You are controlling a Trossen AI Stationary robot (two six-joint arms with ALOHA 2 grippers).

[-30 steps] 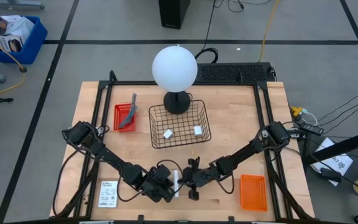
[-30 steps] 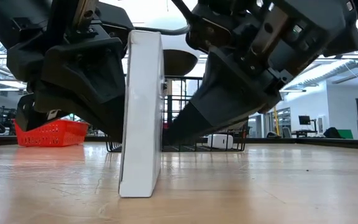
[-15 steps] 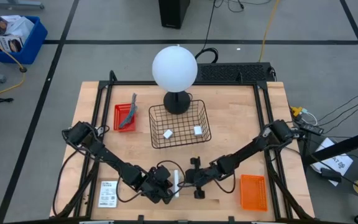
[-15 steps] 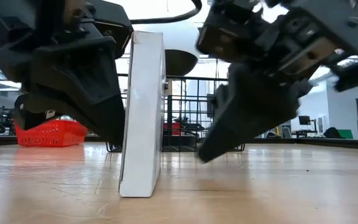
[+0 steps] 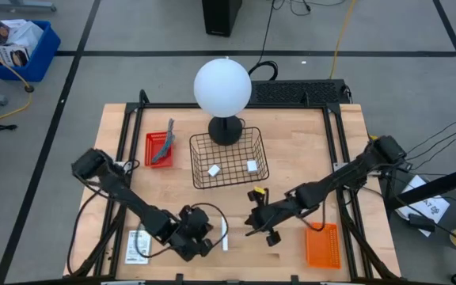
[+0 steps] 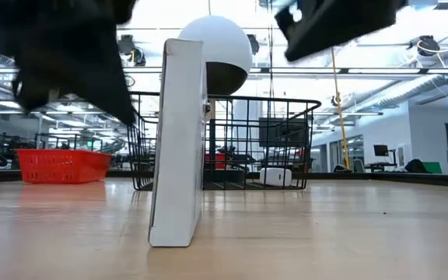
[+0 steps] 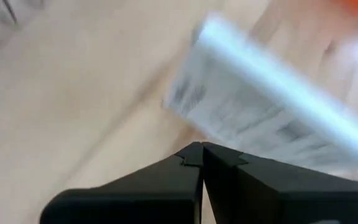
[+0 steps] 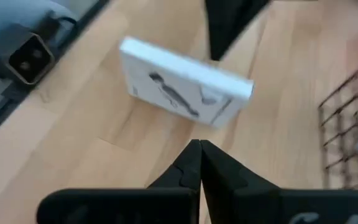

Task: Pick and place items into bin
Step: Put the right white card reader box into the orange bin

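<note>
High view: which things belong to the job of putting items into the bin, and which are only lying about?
Job: wire basket, two white blocks inside it, white box standing on edge, printed card, grey tool in the red tray.
Lying about: globe lamp, orange tray, blue bin on the floor.

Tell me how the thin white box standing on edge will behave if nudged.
The thin white box stands upright on a narrow edge, so it probably tips easily. Its flat, straight faces suggest it is stiff. It looks light, likely sliding on the smooth wooden table.
</note>
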